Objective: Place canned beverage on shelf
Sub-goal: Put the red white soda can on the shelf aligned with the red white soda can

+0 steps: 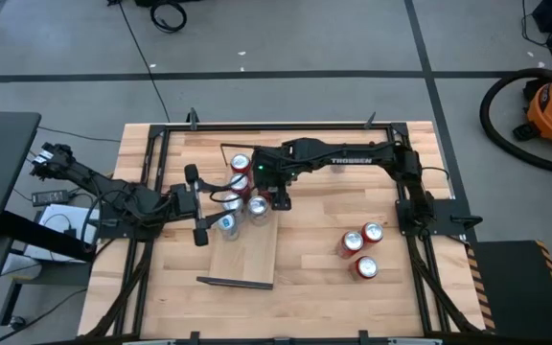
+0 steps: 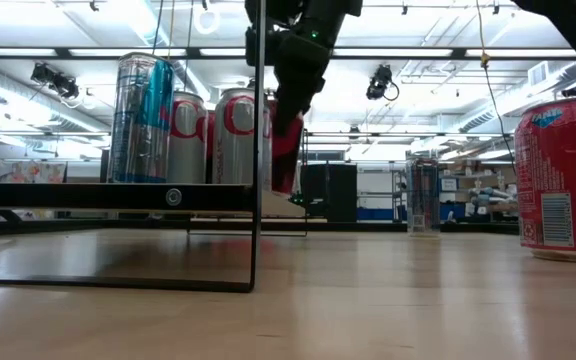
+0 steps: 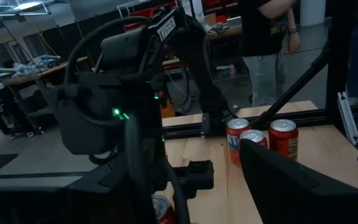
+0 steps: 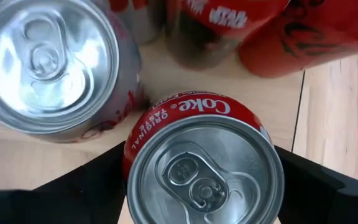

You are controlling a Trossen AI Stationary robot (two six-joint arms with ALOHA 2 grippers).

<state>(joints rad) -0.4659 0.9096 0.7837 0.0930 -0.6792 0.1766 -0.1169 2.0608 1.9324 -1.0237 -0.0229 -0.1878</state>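
Observation:
My right gripper (image 1: 278, 196) is over the far half of the light-wood shelf (image 1: 247, 254), shut on a red Coke can (image 4: 204, 168). In the low view this can (image 2: 286, 150) hangs below the gripper, beside several red and silver cans (image 1: 238, 192) that stand upright on the shelf. My left gripper (image 1: 197, 205) waits open at the shelf's left side, level, with nothing between its fingers. My right gripper pinches the red can between its two fingers on two opposite sides of the wall, just under the top rim (image 4: 132, 155). The fingers come steeply from above. The can stays nearly upright, top up; whether its base rests on the shelf I cannot tell.
Three more red cans (image 1: 360, 247) stand on the plank tabletop at the right. The near half of the shelf is bare up to its dark end rim (image 1: 236, 282). A silver can (image 4: 48, 62) stands close beside the held one. A person (image 3: 266, 37) stands beyond the table.

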